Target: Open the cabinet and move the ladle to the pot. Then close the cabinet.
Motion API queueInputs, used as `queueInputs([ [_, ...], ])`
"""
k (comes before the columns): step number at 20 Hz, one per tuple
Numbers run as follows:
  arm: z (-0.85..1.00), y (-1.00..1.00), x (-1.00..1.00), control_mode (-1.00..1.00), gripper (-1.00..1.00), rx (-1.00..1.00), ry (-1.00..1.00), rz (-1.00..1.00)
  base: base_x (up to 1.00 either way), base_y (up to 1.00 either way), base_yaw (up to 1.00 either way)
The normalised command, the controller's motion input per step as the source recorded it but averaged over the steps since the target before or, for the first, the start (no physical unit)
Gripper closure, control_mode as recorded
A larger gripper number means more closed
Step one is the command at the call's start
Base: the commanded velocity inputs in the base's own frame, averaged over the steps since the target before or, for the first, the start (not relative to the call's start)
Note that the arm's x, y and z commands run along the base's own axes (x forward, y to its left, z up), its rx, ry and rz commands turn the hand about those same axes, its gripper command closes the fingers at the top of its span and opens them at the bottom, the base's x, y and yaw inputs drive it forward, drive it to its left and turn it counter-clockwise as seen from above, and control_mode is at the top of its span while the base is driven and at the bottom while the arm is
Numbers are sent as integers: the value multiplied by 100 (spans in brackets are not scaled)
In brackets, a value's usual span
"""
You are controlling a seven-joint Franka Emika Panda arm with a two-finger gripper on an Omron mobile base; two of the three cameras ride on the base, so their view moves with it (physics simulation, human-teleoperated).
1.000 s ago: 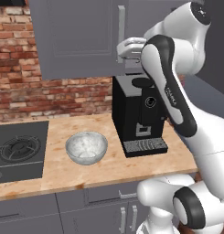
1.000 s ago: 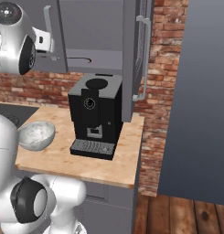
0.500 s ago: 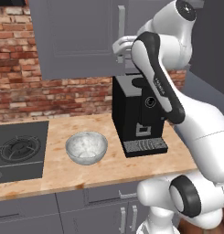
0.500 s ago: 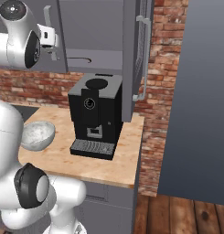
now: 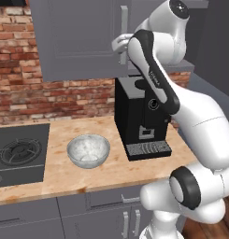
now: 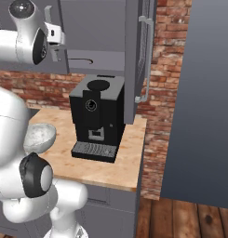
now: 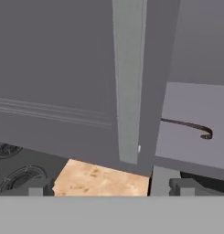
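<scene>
Cabinet (image 6: 134, 56): right door swung open, left door (image 5: 78, 42) shut. Ladle (image 7: 189, 127): on shelf inside. Gripper (image 7: 111, 186): fingers spread wide, empty, near left door's handle (image 7: 128, 82).

No text, label or number can be read anywhere.
</scene>
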Motion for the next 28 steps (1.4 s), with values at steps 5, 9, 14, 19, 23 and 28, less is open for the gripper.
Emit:
queueInputs([
  [5,0,0,33,-100,-100,0,-5,-5,0,0,0],
  [9,0,0,33,-100,-100,0,-5,-5,0,0,0],
  [14,-1,0,30,-100,-100,0,-6,-5,0,0,0],
  [19,-1,0,35,-100,-100,0,-1,-6,0,0,0],
  [23,0,4,39,-100,-100,0,0,-7,0,0,0],
  [28,-2,11,38,-100,100,0,0,-7,0,0,0],
])
